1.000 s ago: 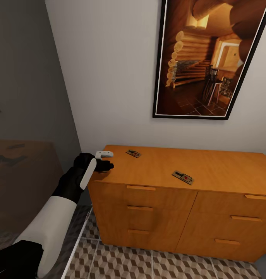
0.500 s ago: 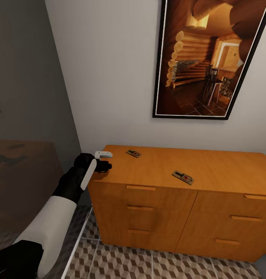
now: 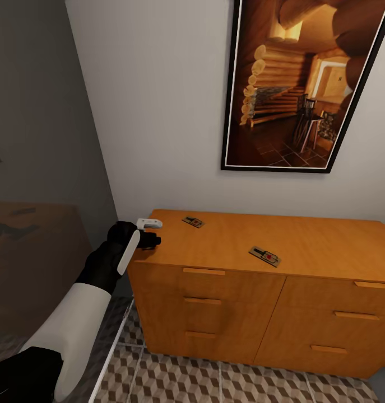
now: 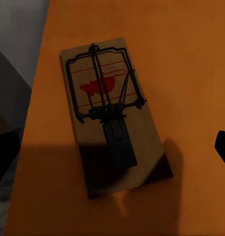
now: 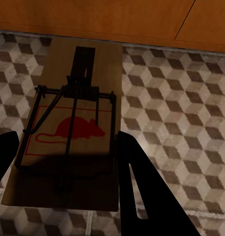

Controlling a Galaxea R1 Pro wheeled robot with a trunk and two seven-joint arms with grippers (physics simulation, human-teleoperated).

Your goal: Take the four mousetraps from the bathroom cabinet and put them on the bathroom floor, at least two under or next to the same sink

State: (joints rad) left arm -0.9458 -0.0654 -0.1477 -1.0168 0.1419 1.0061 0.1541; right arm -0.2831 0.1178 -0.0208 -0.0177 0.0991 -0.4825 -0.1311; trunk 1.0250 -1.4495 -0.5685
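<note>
Two mousetraps (image 3: 264,256) sit on the cabinet (image 3: 282,240); left gripper (image 3: 150,232), jaw state unclear, hovers over one of them; right gripper (image 5: 68,162) clamps a third (image 5: 68,132) above the bathroom floor (image 5: 181,113).

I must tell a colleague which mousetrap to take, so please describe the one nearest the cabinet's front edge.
Find the wide orange-brown cabinet under the framed picture. Two mousetraps lie on its flat top. The one you want sits toward the middle, close to the front edge; the other mousetrap lies farther back, nearer the wall and the left claw.
</note>
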